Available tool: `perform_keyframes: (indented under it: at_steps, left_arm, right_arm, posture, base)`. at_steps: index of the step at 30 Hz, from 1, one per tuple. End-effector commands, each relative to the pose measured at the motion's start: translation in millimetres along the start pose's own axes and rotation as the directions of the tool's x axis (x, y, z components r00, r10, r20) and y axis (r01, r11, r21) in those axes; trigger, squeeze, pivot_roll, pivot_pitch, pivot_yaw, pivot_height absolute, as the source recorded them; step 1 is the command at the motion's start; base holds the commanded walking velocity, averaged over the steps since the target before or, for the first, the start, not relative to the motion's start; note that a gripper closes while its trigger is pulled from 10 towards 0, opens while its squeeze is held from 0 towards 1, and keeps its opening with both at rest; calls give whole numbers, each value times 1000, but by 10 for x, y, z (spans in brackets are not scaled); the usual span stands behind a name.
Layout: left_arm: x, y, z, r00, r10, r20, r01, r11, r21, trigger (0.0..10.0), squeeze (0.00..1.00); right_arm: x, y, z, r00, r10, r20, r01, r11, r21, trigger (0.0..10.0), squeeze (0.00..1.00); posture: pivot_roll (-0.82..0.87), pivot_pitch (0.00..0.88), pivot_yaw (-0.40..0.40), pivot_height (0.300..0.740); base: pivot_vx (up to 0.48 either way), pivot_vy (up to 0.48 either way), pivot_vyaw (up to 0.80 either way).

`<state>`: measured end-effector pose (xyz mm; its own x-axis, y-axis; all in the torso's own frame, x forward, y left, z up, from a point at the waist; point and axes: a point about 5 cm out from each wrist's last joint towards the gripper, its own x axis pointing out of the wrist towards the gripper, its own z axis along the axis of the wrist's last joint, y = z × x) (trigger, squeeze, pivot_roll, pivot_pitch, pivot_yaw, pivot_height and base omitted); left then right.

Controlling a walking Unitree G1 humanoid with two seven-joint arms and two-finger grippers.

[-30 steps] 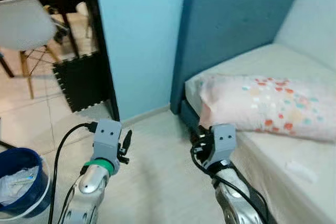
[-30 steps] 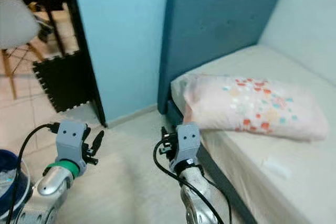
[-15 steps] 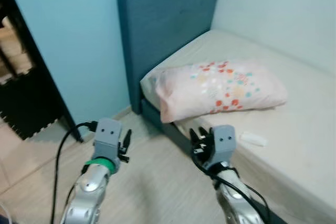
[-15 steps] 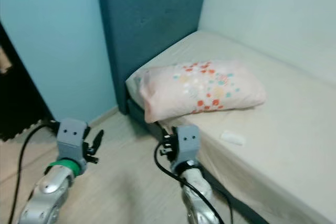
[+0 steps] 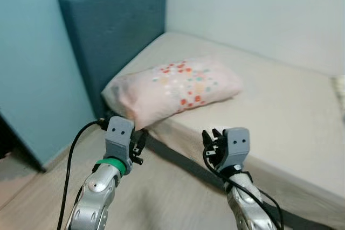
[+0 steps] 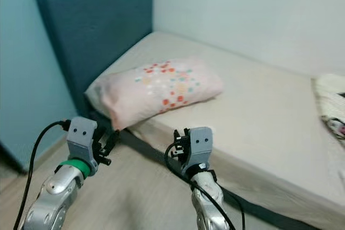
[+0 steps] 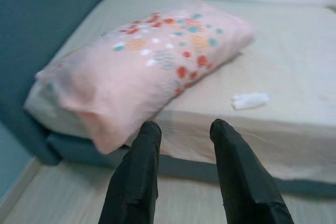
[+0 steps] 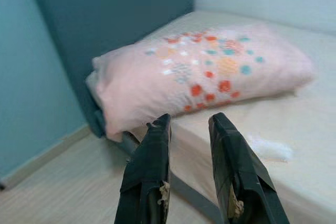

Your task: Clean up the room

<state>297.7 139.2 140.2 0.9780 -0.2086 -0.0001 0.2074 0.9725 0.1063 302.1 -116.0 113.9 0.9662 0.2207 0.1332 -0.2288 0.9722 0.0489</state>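
Note:
A pink pillow (image 5: 172,87) with coloured dots lies at the head of a beige bed (image 5: 280,95). A small crumpled white scrap (image 7: 250,100) lies on the mattress near its front edge, just past the pillow; the right wrist view catches the scrap (image 8: 270,149) too. My left gripper (image 5: 139,144) is raised over the floor before the pillow's corner, open and holding nothing. My right gripper (image 5: 211,146) hovers beside the bed's edge, also open and holding nothing. In the wrist views, the left gripper (image 7: 185,127) and the right gripper (image 8: 190,119) both point at the pillow.
A dark blue headboard (image 5: 108,30) stands against the light blue wall (image 5: 27,52). A patterned cloth (image 6: 331,106) lies at the bed's far right. Pale wood floor (image 5: 167,197) runs along the bed's side beneath my arms.
The camera has swung right: the chair and blue bucket have left the picture and the bed now sits in the middle. Both arms keep the same raised pose.

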Motion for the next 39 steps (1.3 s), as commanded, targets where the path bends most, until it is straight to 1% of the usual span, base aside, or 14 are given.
perform_keyframes:
  at_steps: [1,5,7,15,26,28,29,39]
  left_arm:
    - [-12,-9,-52,1000,-8,-14,8,1000,-2,10000,0]
    - [4,-8,-25,1000,-12,4,12,1000,15,10000,0]
    - [11,-14,0,1000,-17,25,16,999,44,10000,0]
    - [20,-35,11,999,-24,37,22,998,54,10000,0]
    - [29,-56,9,999,-33,43,31,998,58,10000,0]
    - [31,-56,4,999,-30,41,28,998,58,10000,0]
    - [32,-53,0,999,-27,38,25,998,56,10000,0]
    - [39,-26,-21,1000,-3,28,2,999,54,10000,0]
  right_arm:
    - [-25,13,-44,1000,-2,-17,2,1000,12,10000,0]
    - [-29,10,-44,1000,-7,-17,7,1000,15,10000,0]
    - [-34,5,-46,1000,-15,-19,16,1000,27,10000,0]
    - [-34,-6,-45,1000,-21,-20,22,999,36,10000,0]
    - [-37,-5,-40,1000,-18,-19,19,999,28,10000,0]
    - [-36,-3,-31,1000,-8,-14,8,1000,-10,10000,0]
    - [-35,1,-29,1000,-4,-12,4,1000,-14,10000,0]
    - [-45,71,-26,999,45,-10,-45,999,9,10000,0]
  posture:
    - [-60,82,54,740]
    - [-63,82,55,740]
    - [-64,82,55,740]
    - [-66,82,54,740]
    - [-69,85,52,740]
    - [-70,86,51,740]
    - [-70,86,51,740]
    - [-72,86,51,740]
  base:
    - [0,0,-800]
    - [0,0,-800]
    - [174,0,-800]
    - [462,0,-800]
    - [480,0,-800]
    - [480,0,0]
    - [446,0,0]
    - [391,0,0]
